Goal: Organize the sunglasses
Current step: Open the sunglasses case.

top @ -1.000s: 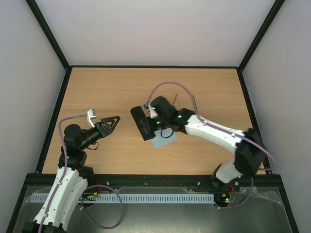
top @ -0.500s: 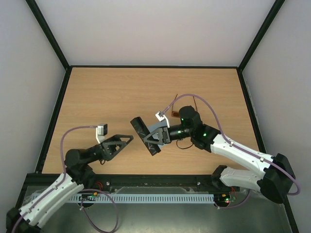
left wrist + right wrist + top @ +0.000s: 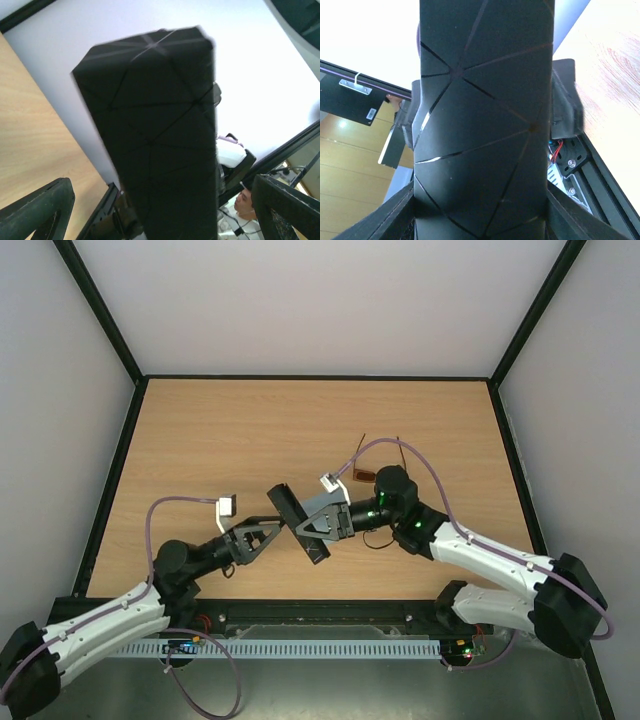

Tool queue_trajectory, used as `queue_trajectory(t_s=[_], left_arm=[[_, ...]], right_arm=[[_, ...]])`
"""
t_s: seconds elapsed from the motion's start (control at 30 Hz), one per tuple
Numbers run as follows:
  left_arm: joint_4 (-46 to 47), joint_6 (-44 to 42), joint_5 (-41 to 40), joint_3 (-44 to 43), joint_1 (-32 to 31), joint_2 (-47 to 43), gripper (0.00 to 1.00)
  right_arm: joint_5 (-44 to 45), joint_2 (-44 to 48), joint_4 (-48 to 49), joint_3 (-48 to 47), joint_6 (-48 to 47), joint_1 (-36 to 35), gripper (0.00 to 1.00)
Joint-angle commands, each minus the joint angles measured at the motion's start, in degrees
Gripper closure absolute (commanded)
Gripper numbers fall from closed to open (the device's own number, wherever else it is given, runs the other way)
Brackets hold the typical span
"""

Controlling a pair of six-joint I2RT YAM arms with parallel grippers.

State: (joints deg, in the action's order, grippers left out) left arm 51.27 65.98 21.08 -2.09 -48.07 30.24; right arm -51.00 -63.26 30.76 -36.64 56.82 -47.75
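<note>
My right gripper is shut on the black oblong case and holds it tilted above the table. The case fills the right wrist view, with a finger pressed against each side. My left gripper is open at the case's left side. In the left wrist view the case stands between the spread fingers, which are apart from it. The sunglasses lie on the table behind my right wrist, one amber lens and thin temple arms showing, the rest hidden. A blue-grey patch by the right gripper may be the cloth.
The wooden table is ringed by a black frame, with white walls on three sides. A purple cable loops over my right arm. A slotted rail runs along the near edge between the arm bases.
My left arm has reached to the right, and its open gripper is now at the case. My right gripper, holding the case, has stayed almost where it was.
</note>
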Motion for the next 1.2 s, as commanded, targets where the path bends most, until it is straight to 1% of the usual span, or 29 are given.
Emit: queue_trajectory(t_s=[0.0, 0.33, 0.67, 1.17], left_arm=[[3.7, -1.1, -5.5, 0.7, -0.3, -2.0, 0.00], [5.7, -0.2, -7.3, 0.9, -0.3, 1.1, 0.00], [6.7, 0.2, -8.5, 1.2, -0.3, 3.2, 0.01], [9.1, 0.7, -8.4, 1.2, -0.3, 6.8, 0.33]], right_arm=[[-2.3, -1.8, 6.8, 1.1, 1.5, 0.2, 0.45], [-2.7, -5.3, 10.7, 1.5, 2.4, 0.1, 0.45], [-2.1, -6.3, 11.7, 2.5, 2.2, 0.1, 0.46], [-1.4, -7.7, 13.6, 3.2, 2.9, 0.1, 0.47]])
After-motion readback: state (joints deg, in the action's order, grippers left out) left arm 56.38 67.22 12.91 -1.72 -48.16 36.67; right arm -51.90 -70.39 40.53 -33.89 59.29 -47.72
